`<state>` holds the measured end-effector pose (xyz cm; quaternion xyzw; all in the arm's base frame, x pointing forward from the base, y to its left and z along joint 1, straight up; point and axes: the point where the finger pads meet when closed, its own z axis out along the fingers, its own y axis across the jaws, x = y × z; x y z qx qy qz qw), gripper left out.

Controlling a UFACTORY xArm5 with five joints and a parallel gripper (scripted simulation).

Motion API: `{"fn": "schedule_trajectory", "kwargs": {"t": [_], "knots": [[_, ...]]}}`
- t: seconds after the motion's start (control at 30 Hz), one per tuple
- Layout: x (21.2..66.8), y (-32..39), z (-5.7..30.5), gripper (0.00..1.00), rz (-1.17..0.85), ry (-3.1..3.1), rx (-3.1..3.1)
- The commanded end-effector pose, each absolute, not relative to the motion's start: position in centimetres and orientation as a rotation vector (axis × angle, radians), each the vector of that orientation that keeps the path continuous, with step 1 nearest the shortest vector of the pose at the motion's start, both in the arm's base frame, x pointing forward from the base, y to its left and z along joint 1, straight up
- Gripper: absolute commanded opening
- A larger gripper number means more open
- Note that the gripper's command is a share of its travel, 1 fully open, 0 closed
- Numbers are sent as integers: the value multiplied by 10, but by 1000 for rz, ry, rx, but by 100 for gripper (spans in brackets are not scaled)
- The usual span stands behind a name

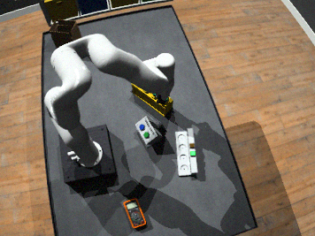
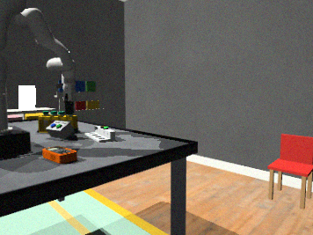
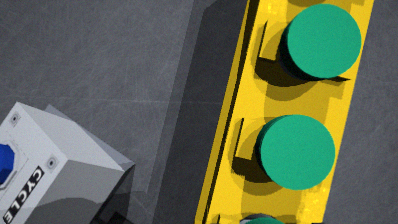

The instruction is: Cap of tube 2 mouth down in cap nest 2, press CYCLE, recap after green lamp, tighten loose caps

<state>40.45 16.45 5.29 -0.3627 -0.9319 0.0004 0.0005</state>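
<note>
Fingers (image 2: 66,103) half-spread, pinching nothing, hang above the decapping station (image 3: 235,150). Left to right: CYCLE key (image 3: 4,162) – green caps (image 3: 297,151) seated on their tubes – cap tray (image 1: 181,153) with nests bare, green lamp (image 1: 192,152) lit. Probably left: tightness checks, then READY key (image 1: 146,134).

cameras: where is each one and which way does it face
Top: overhead, looking down on the table; the whole white arm shows.
Exterior: low beside the table, looking across it at the arm; a red chair stands right.
Wrist: on the arm, facing down at the yellow decapping station; no hand shows.
All share the station and key housing.
</note>
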Motion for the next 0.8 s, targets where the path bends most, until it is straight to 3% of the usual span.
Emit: {"fn": "schedule_trajectory", "kwargs": {"t": [0.0, 0.03, 0.07, 0.77], "knots": [[406, 165, 53, 46, 1, -2932, -1141], [406, 165, 53, 46, 1, -2932, -1141], [406, 165, 53, 0, 1, -2932, -1141], [406, 165, 53, 0, 1, -2858, -1315]]}}
